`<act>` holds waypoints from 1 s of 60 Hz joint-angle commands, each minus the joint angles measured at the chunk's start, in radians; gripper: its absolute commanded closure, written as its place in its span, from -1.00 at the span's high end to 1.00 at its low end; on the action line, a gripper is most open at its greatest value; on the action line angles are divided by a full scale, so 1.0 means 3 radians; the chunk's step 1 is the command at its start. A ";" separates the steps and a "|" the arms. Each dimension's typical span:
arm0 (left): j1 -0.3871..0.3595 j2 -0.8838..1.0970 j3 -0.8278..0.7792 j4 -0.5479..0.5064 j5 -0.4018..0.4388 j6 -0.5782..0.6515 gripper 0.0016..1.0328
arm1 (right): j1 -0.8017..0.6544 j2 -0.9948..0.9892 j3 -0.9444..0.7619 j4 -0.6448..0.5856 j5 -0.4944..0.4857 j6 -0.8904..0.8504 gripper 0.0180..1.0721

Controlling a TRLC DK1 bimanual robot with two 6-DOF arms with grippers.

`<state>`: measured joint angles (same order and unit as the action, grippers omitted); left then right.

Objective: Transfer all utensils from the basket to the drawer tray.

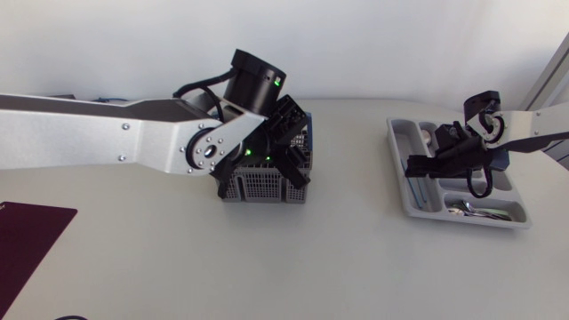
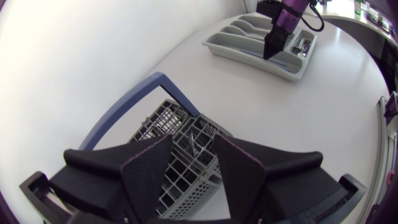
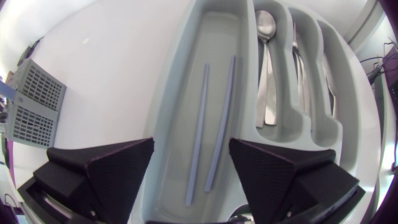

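Note:
The grey mesh basket (image 1: 262, 185) stands mid-table, and my left gripper (image 1: 289, 147) hangs right over it. In the left wrist view that gripper (image 2: 194, 177) is open, and between its fingers I look down into the basket (image 2: 168, 121), where a thin metal utensil (image 2: 196, 147) stands in one cell. My right gripper (image 1: 416, 169) is over the near long compartment of the grey drawer tray (image 1: 397, 133). It (image 3: 191, 171) is open, with two blue-grey chopsticks (image 3: 200, 130) lying loose in the compartment below. Spoons (image 3: 264, 62) lie in the neighbouring compartments.
The basket has a blue handle (image 2: 121, 115) raised above it. A dark purple mat (image 1: 27, 236) lies at the table's front left corner. Bare white table separates the basket from the tray (image 2: 249, 48).

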<state>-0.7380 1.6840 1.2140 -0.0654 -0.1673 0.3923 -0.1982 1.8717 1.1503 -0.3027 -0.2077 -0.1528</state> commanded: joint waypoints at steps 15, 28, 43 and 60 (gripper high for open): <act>-0.0153 0.0246 -0.0401 0.0622 -0.0399 0.0334 -0.10 | 0.0098 -0.0297 -0.0189 0.0017 0.0023 0.0049 0.85; -0.0117 0.0338 -0.0468 0.0888 -0.0414 0.0390 -0.19 | 0.0124 -0.0400 -0.0281 0.0027 -0.0013 0.0039 0.85; -0.0092 0.0415 -0.0437 0.1026 -0.0434 0.0395 -0.38 | 0.0124 -0.0492 -0.0357 0.0043 -0.0034 0.0008 0.85; -0.0081 0.0466 -0.0411 0.1082 -0.0450 0.0385 -0.62 | 0.0139 -0.0548 -0.0414 0.0043 -0.0039 -0.0007 0.85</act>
<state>-0.7654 1.7966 1.0927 0.2428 -0.2977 0.4946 -0.1696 1.7302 1.0599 -0.2943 -0.2123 -0.1566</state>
